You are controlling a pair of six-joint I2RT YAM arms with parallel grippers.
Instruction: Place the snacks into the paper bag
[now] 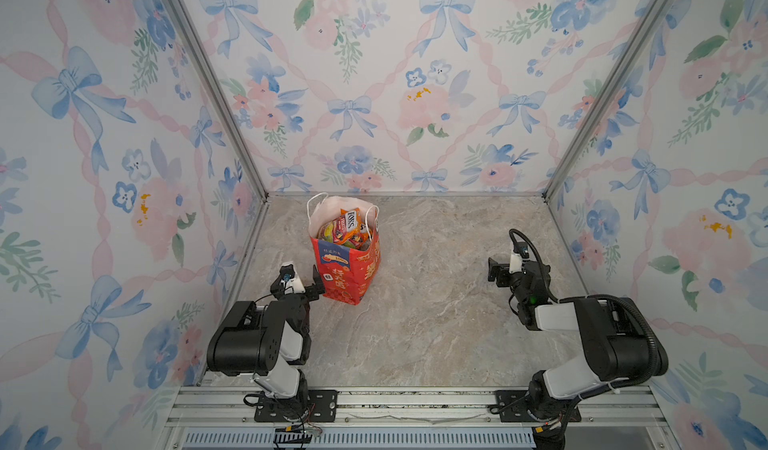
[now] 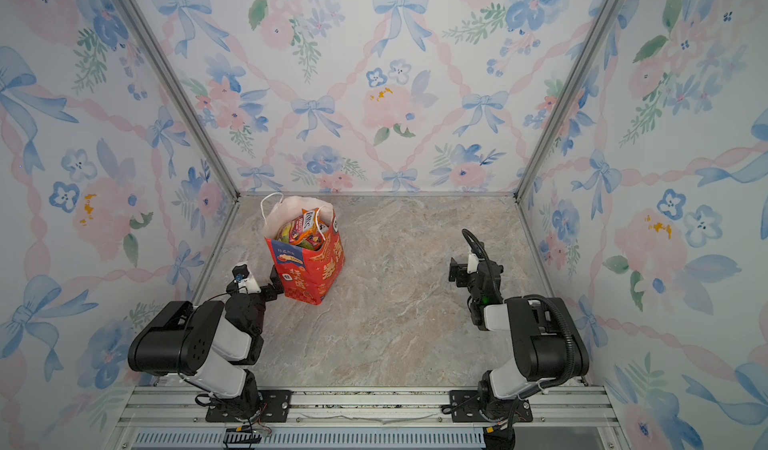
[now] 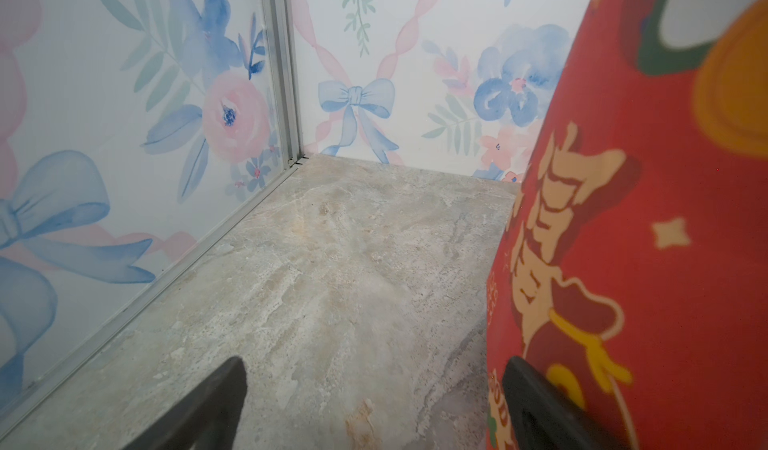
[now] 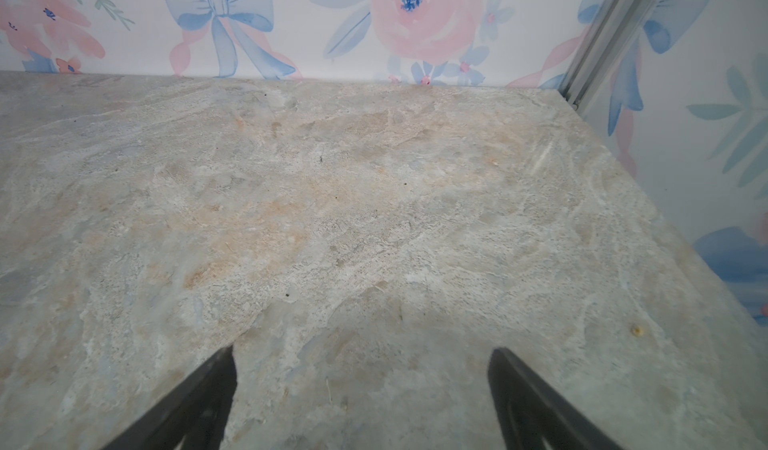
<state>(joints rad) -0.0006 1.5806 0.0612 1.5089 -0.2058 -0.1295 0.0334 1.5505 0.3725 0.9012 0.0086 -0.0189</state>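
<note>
Snacks (image 1: 345, 229): probably light, slippery; pinch an edge.
Paper bag (image 1: 347, 273): nine o'clock on counter (image 1: 436, 302), snacks inside.
Left end effector (image 3: 376, 364): released.
Right end effector (image 4: 363, 352): released.

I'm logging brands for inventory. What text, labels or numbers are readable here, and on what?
"FOX'S": on the top snack packet inside the paper bag.
Gold Chinese characters on the bag's red sides: present, too blurred to transcribe.
Blue panel print: too small to read.
</note>
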